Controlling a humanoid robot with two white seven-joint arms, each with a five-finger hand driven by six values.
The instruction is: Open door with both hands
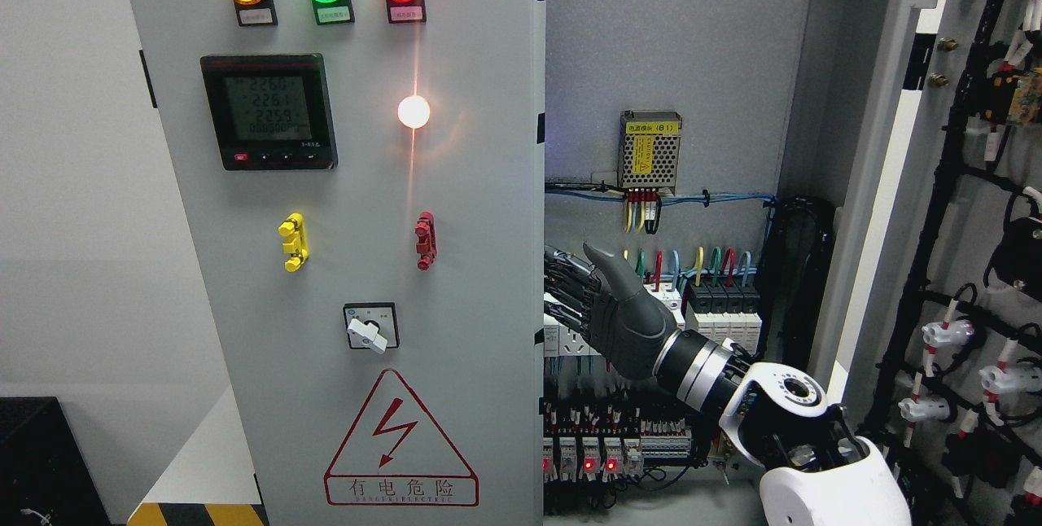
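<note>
Left door (358, 265), filling the picture's left half and not yet swung wide beside the bared cabinet interior (667, 208), with right hand (606, 302) hooked by curled fingers (566, 278) around its free edge; next, probably a steady outward pull.

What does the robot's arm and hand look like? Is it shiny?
Only the right hand shows. It is dark grey with a smooth thumb and black jointed fingers. The wrist has shiny silver and black rings, then a glossy white shell with a round black joint cap.
</note>
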